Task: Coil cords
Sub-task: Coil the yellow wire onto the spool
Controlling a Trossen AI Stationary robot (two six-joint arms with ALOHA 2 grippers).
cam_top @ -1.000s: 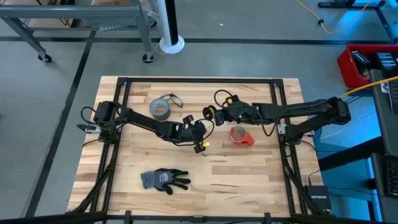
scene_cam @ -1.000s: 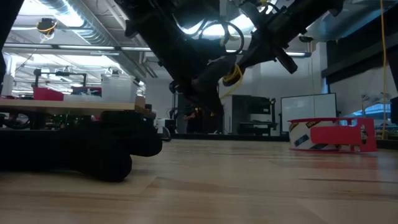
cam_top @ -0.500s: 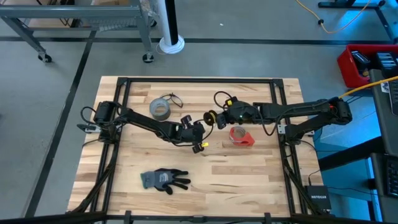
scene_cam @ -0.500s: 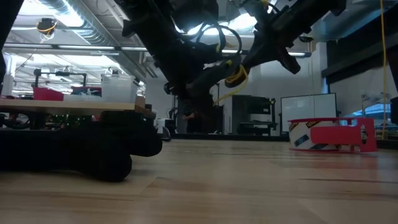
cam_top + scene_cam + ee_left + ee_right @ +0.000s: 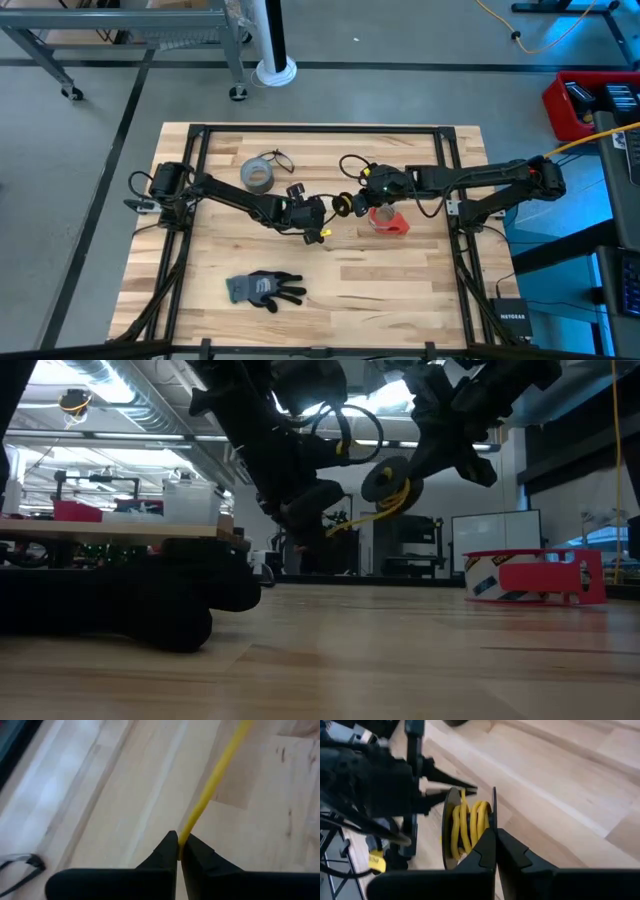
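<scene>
The yellow cord (image 5: 467, 827) is wound on a small black spool (image 5: 390, 480) held above the table's middle. A loose stretch of the cord (image 5: 355, 518) runs from the spool to my left gripper (image 5: 318, 213), which is shut on it. My right gripper (image 5: 350, 202) is shut on the spool, just right of the left gripper. A pair of black-framed glasses (image 5: 283, 159) lies on the table beside the grey tape roll (image 5: 258, 176). My left gripper pinches the yellow cord's loose stretch (image 5: 186, 834) between its two fingertips. The cord runs straight on past the fingertips, clear of the table. My right gripper pinches the rim of the spool's black flange (image 5: 493, 820) between its two fingers. The spool is lifted clear of the table, with the wound cord beside the fingers.
A red tape roll (image 5: 386, 220) lies just right of the grippers, below the right arm. A dark work glove (image 5: 265, 289) lies near the table's front edge. The table's black frame rails (image 5: 200, 135) run along its left, right and far sides.
My right gripper has gone toward the table's near edge with the spool and has turned, so the spool's flat face now shows in the low view. My left gripper has shifted slightly left and has shut on the cord.
</scene>
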